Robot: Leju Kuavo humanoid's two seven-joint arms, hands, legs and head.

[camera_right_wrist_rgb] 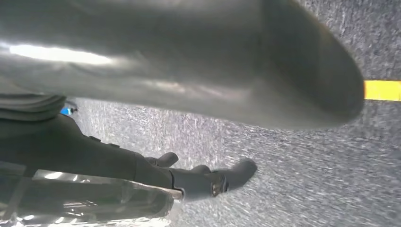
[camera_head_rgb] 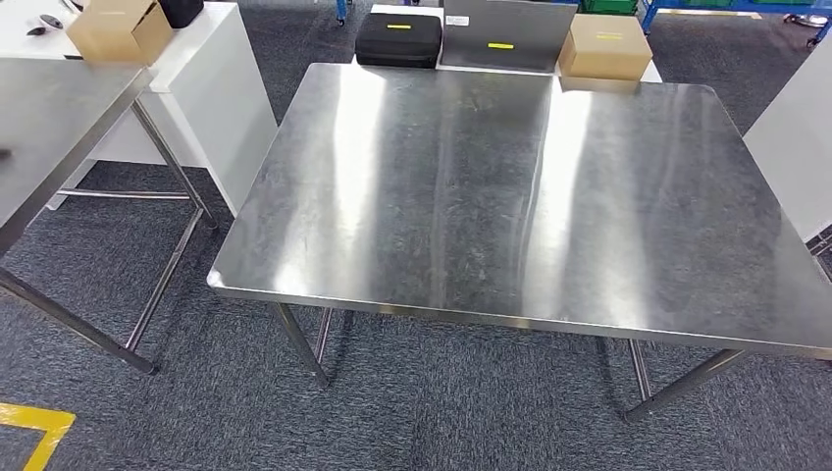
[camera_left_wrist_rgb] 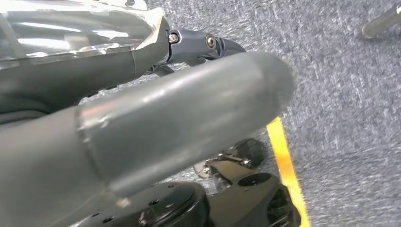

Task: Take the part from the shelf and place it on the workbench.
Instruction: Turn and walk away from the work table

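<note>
The steel workbench [camera_head_rgb: 491, 196] stands in front of me in the head view, its shiny top bare. My left hand [camera_left_wrist_rgb: 142, 109] hangs over grey carpet in the left wrist view, thick thumb stretched out, dark fingers [camera_left_wrist_rgb: 203, 45] apart from it, nothing between them. In the right wrist view my right hand [camera_right_wrist_rgb: 189, 71] also hangs above the carpet; its dark fingers [camera_right_wrist_rgb: 213, 179] are spread away from the thumb and hold nothing.
A second steel table [camera_head_rgb: 49, 128] stands at the left, a white cabinet [camera_head_rgb: 206, 78] with a cardboard box [camera_head_rgb: 118, 29] behind it. Past the workbench's far edge sit a black case [camera_head_rgb: 397, 39], a grey panel [camera_head_rgb: 500, 34] and another box [camera_head_rgb: 603, 46]. Yellow tape [camera_head_rgb: 34, 427] marks the carpet.
</note>
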